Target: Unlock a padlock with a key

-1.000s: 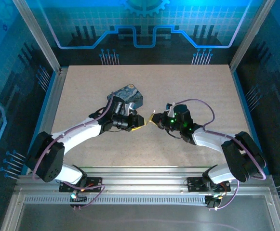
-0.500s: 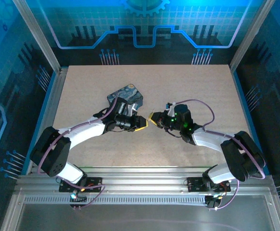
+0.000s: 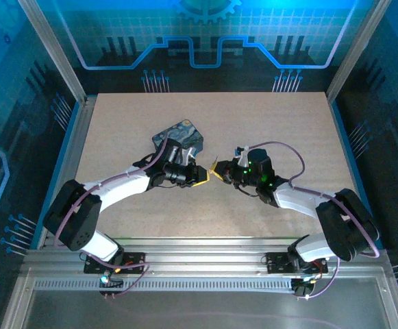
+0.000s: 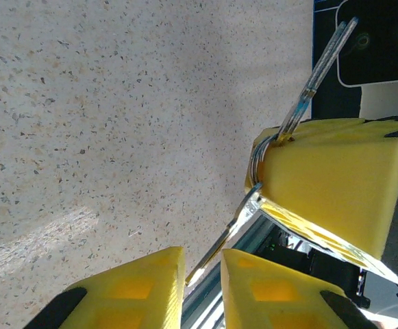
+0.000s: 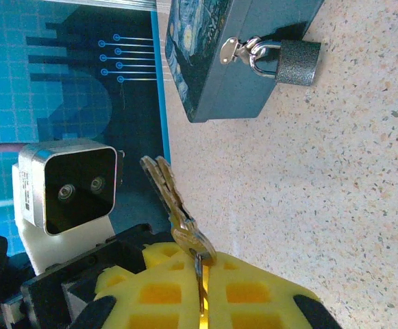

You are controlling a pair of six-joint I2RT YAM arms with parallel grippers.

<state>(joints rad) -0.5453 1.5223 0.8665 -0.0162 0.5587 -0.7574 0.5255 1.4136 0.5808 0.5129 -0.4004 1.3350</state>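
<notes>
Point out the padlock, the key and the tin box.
padlock (image 5: 298,62), right wrist view, grey body.
key (image 5: 166,184), right wrist view, blade.
tin box (image 5: 226,89), right wrist view, side wall.

key (image 5: 175,205): bow buried between right gripper (image 5: 202,271) pads | tin (image 5: 233,62): cut by top edge in right wrist view, partly under left arm (image 3: 137,181) from above | padlock (image 5: 291,60): keyhole face hidden

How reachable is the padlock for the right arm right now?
Probably yes. The right fingers hold the key, and bare table lies between them and the padlock hanging on the tin. The left fingers sit close at the key, which may crowd the move.
</notes>
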